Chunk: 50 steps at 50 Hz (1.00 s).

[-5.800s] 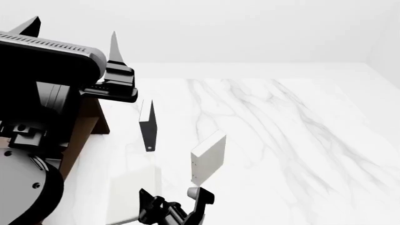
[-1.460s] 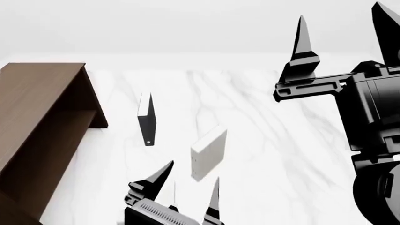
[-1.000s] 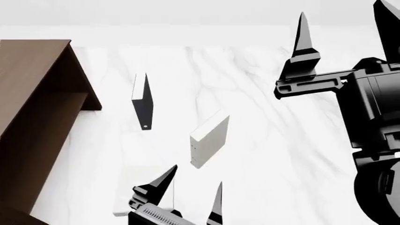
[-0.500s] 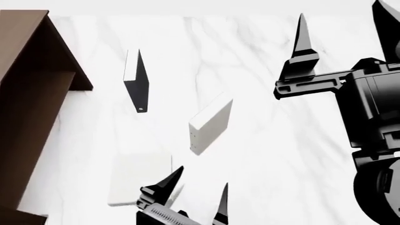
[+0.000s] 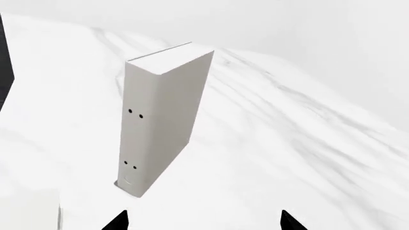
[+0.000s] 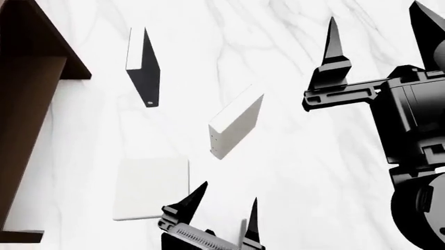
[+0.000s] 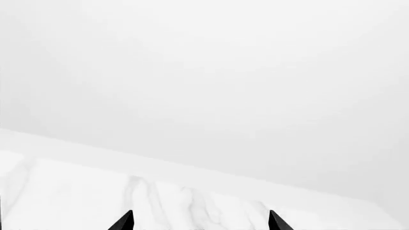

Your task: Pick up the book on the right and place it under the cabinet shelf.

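The book (image 6: 236, 127) is off-white and stands upright on the marble table, right of the other books. In the left wrist view the book (image 5: 163, 120) stands just ahead of my left gripper (image 5: 203, 223), which is open and empty. In the head view my left gripper (image 6: 230, 191) is below the book, a little apart from it. My right gripper (image 6: 375, 21) is open and empty, raised at the right, away from the book. In its own view my right gripper (image 7: 199, 221) faces only table and wall. The dark brown cabinet shelf (image 6: 28, 104) stands at the left edge.
A black book (image 6: 145, 70) stands upright between the cabinet and the off-white book. A similar pale book (image 6: 151, 195) lies flat near my left gripper, its corner showing in the left wrist view (image 5: 28, 213). The marble table (image 6: 320, 172) stretches to the right.
The head view has tilted down: cabinet and books slid up the picture, and the flat pale book came into full view. Both grippers stay open at about the same places.
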### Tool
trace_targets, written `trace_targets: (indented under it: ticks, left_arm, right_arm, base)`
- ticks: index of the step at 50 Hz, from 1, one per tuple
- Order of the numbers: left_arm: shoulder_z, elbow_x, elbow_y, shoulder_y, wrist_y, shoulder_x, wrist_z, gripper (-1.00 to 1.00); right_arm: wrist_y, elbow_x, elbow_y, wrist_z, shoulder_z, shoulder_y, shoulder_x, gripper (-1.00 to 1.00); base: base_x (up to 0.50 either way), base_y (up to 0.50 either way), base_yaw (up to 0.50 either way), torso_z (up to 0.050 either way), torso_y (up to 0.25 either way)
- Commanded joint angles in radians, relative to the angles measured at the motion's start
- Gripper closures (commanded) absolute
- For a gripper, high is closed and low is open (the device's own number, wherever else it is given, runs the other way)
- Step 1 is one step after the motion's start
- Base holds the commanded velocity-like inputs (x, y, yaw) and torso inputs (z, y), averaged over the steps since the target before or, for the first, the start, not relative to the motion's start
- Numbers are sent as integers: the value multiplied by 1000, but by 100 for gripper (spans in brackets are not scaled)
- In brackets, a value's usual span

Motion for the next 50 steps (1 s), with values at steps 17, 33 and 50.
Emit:
trace_targets:
  ticks: [17,33,50]
  left_arm:
    - [12,92,-266,-17,173,108,-40,-100]
    - [44,67,-382,-24,261,154,5,-100]
    - [-1,-95,-576,-43,433,207,113,-100]
  right_arm:
    - [-7,3,16,-15,6,-15,-11,-100]
    - [-26,-10,29,-22,2,-45,-13,-100]
    - [-14,6,20,-29,9,-39,-9,-100]
  base:
    - [0,0,0,0,0]
    - [0,0,0,0,0]
    - [0,0,0,0,0]
